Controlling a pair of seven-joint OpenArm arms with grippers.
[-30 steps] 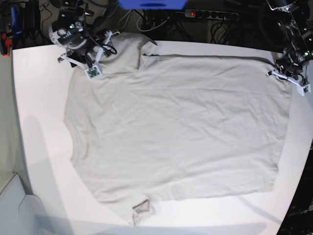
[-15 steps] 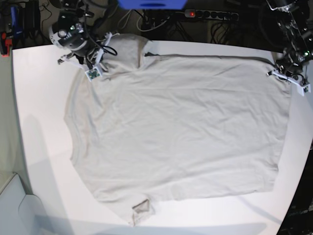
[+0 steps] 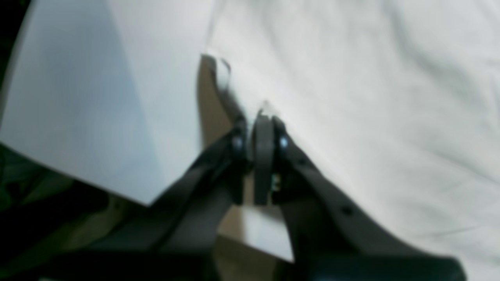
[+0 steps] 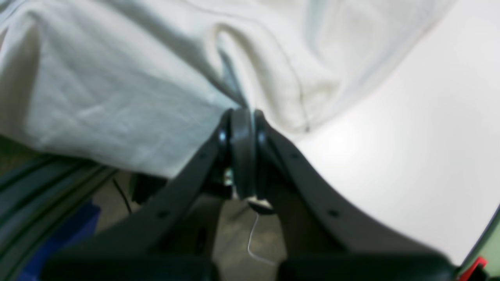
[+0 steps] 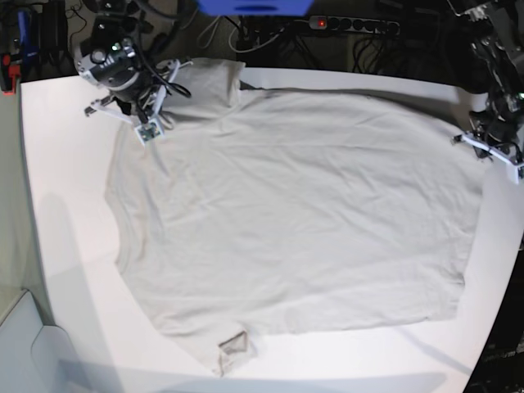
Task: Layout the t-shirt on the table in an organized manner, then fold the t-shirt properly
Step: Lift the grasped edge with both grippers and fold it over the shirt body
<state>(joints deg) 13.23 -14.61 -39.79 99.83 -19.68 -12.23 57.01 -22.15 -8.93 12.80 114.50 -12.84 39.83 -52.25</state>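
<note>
The light grey-beige t-shirt [image 5: 295,213] lies spread flat on the white table [image 5: 65,205], neck side to the left. One sleeve [image 5: 236,348] is tucked at the near edge. At the far left, my right gripper [image 5: 150,123] is shut on the shirt's shoulder cloth. In the right wrist view a fold of t-shirt [image 4: 117,89] rises into the right gripper [image 4: 242,117]. At the far right edge my left gripper [image 5: 485,147] is shut on the hem corner. The left wrist view shows the cloth edge pinched in the left gripper [image 3: 261,121].
A power strip [image 5: 352,24], cables and a blue object [image 5: 254,6] lie beyond the table's far edge. A red item [image 5: 8,70] sits off the far left corner. The left gripper hangs close to the table's right edge.
The right gripper closed on the shoulder cloth. The left gripper shifted right and slightly nearer with the hem, stretching the shirt's far edge.
</note>
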